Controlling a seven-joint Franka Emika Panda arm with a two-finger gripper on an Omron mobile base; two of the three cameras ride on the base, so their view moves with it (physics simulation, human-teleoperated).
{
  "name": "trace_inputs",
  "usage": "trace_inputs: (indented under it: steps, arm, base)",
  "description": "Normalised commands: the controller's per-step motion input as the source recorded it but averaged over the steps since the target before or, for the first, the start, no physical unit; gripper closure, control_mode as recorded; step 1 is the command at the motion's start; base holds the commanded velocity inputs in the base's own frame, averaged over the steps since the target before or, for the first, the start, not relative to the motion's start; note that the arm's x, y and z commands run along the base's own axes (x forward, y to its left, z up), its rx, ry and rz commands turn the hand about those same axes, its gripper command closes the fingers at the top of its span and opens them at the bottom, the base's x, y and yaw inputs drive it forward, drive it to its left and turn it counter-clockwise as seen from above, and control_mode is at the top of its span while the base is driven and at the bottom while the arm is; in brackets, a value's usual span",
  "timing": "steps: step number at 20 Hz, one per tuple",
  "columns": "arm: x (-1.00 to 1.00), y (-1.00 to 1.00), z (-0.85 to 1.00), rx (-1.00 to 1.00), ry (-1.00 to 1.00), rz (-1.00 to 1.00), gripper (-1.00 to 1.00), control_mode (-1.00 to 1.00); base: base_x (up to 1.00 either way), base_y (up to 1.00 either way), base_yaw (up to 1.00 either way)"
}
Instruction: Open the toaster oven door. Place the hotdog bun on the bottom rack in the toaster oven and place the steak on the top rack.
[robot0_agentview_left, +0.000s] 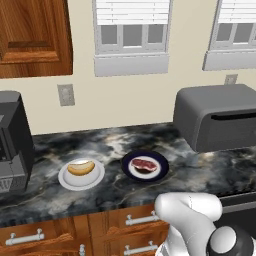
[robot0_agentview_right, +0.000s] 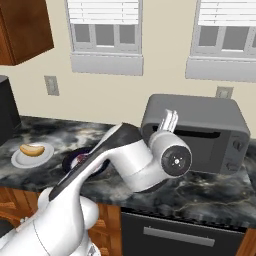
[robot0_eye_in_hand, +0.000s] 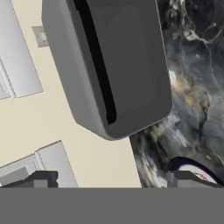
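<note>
Grey toaster oven (robot0_agentview_left: 215, 117) door (robot0_eye_in_hand: 127, 57) closed (handle untouched); gripper (robot0_eye_in_hand: 113, 179) spread wide.

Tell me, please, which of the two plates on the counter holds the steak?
The dark blue plate holds the steak; it sits nearer the toaster oven. The white plate carries the hotdog bun.

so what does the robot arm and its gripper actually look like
The arm is glossy white with rounded, bulbous links, a dark grey panel along one link and dark round joint caps. The gripper has two small, blocky dark grey fingers. No cables or markings are visible.
</note>
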Motion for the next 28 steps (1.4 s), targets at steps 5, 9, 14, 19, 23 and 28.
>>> trace_inputs:
  steps: [5, 9, 14, 19, 23, 28]
  arm:
    - [0.27, 0.00, -0.34, 0.01, -0.09, 0.07, -1.00, -1.00]
    - [0.17, -0.05, -0.07, 0.00, -0.08, 0.05, -1.00, -1.00]
    - [0.03, -0.20, -0.14, 0.00, -0.06, 0.03, -1.00, -1.00]
    - [0.15, -0.17, -0.26, 0.01, -0.01, 0.04, -1.00, -1.00]
    - [0.35, -0.22, -0.11, 0.00, -0.03, 0.04, -1.00, -1.00]
    - [0.48, -0.18, -0.08, 0.00, -0.07, 0.03, -1.00, -1.00]
  base:
    - [0.00, 0.00, 0.00]
    - [0.00, 0.00, 0.00]
    - [0.00, 0.00, 0.00]
    - [0.00, 0.00, 0.00]
    - [0.00, 0.00, 0.00]
    - [0.00, 0.00, 0.00]
